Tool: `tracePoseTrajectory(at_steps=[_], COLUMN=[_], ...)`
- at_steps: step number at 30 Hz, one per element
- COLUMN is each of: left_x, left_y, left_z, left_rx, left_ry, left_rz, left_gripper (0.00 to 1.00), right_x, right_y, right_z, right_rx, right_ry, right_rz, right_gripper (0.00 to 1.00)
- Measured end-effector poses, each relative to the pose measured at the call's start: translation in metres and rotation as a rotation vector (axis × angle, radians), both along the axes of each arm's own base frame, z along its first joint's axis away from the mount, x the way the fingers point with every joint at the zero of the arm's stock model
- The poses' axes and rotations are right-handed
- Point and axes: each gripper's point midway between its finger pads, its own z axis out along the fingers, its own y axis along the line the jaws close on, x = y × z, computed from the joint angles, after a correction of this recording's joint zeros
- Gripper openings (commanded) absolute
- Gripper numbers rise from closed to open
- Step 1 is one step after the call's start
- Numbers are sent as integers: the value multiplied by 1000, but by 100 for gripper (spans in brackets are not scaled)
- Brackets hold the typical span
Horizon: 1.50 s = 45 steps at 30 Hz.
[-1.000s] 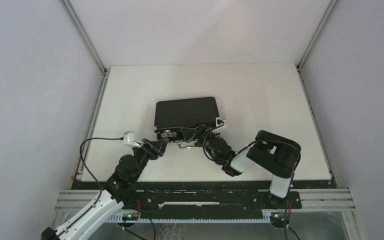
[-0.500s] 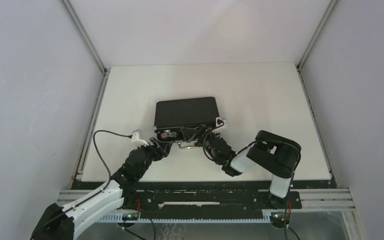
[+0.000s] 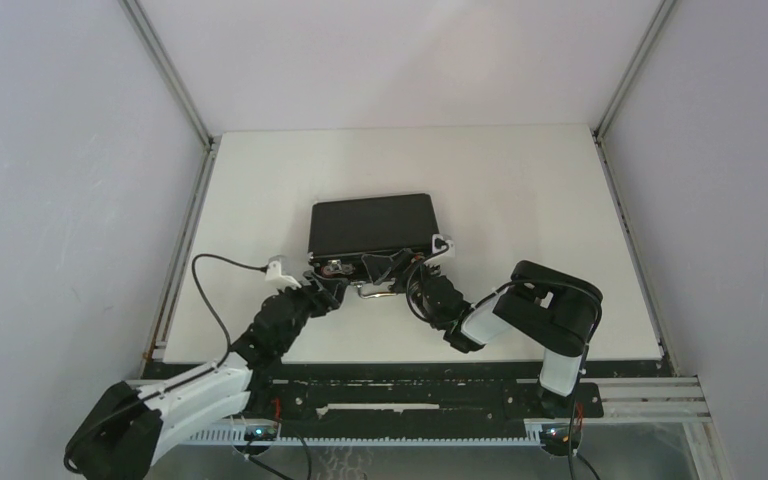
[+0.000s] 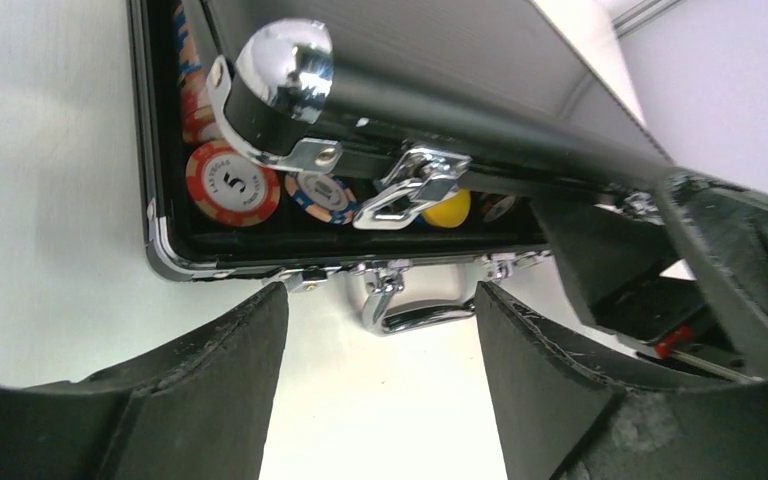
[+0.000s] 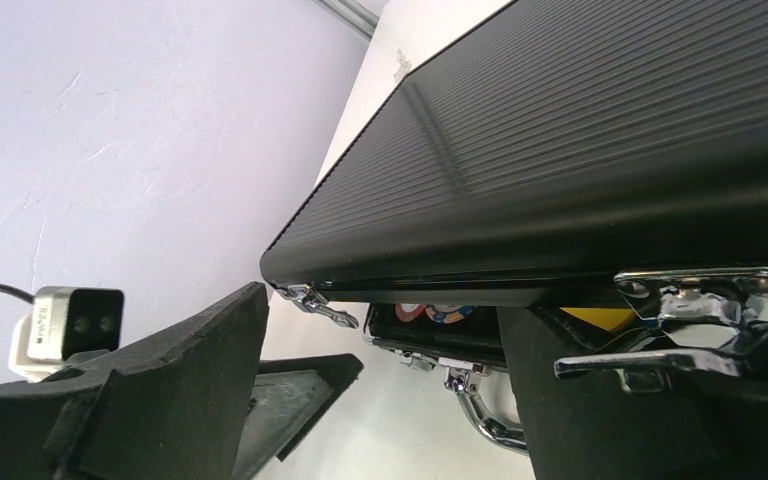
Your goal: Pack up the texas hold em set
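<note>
The black briefcase [image 3: 372,225] lies mid-table with its ribbed lid [image 5: 580,140] slightly ajar. Through the gap I see poker chips [image 4: 232,182] and a yellow button [image 4: 447,208] inside; they also show in the right wrist view [image 5: 440,313]. The metal handle [image 4: 430,315] lies flat at the front edge, and a lid latch [image 4: 405,195] hangs loose. My left gripper [image 4: 380,300] is open and empty, just in front of the case's left front. My right gripper [image 5: 380,320] is open at the front right, one finger [image 5: 600,400] up against the gap under the lid.
The white table [image 3: 520,190] is bounded by a metal frame and grey walls. The left gripper's finger [image 5: 290,385] shows low in the right wrist view, close beside the right gripper. The arm bases sit at the near rail [image 3: 410,395].
My left arm has lowered its open gripper at the case's front left. The right arm and the case have not moved.
</note>
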Motion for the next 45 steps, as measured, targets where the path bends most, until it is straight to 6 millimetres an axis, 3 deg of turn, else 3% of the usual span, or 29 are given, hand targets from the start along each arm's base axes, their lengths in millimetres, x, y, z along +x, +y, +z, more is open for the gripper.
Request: tracePoseTrajectory(at_steps=[5,14,22,29,45], left_x=[4,15,17,22,21], left_y=[-3,-10,-13,-19,-25], left_z=[-10,14,-6,12,21], left_rx=[15,-45,-14,-64,-87], left_ry=[18,-73,-29,-95,-124], left_rz=[0,2,-3,-15,-49], left_gripper=[74,74,74,72,70], right_x=[0,-1,-3,-2,8], right_y=[0,1,0,-5,-16], right_z=[0,1,-2,-5,-4], right_rx=[1,15,18,23,50], right_ry=[1,8,15,26,38], right_rz=[3,15,25,27,22], right_gripper=[92,91,90,91,90])
